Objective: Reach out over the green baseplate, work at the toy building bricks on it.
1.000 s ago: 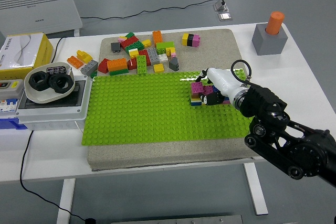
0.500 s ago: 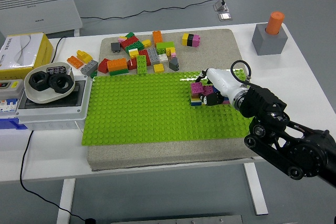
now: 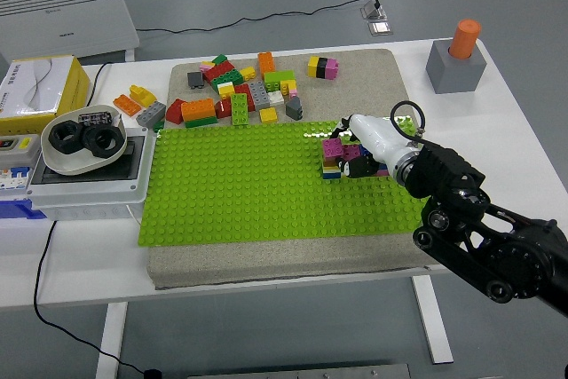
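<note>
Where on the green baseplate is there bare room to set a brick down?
The baseplate is bare left of the brick stack and along its near edge. It is crowded at the right, where the right robot hand is at the stack, and along the far edge by the loose bricks.

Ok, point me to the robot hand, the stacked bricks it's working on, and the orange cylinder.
right robot hand (image 3: 353,150), head view, on the white hand at the stack.
stacked bricks (image 3: 332,153), head view, magenta top brick.
orange cylinder (image 3: 465,38), head view, on its side wall.

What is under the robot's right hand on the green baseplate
A small stack of bricks, magenta on top, yellow and blue below, standing on the green baseplate. The right hand covers its right side.
</note>
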You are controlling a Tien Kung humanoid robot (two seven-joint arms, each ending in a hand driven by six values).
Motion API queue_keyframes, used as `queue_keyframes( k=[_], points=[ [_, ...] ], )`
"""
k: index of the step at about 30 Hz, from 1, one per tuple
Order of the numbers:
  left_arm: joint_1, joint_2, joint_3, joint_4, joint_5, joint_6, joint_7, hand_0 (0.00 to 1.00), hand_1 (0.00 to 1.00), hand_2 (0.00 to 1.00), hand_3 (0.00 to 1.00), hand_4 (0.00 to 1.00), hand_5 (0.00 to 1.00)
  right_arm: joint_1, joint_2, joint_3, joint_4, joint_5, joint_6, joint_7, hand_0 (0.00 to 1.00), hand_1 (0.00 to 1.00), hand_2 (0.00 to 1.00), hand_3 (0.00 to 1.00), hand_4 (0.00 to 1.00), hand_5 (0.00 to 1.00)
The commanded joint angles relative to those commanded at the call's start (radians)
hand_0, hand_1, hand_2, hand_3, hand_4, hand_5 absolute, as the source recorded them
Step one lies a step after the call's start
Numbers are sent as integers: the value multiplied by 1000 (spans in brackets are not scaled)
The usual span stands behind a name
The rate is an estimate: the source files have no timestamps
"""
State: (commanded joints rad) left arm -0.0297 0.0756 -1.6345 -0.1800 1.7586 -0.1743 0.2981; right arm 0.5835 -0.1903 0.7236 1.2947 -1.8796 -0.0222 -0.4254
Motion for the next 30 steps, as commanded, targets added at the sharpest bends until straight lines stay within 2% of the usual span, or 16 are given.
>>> queue_keyframes(
  k=[30],
  points=[
    [0,-2,-3,0,3,4,-4,723,531,604,708,944,998,2,-4,1,-8,20,-10,17,728,725,810,647,663,105]
  ],
)
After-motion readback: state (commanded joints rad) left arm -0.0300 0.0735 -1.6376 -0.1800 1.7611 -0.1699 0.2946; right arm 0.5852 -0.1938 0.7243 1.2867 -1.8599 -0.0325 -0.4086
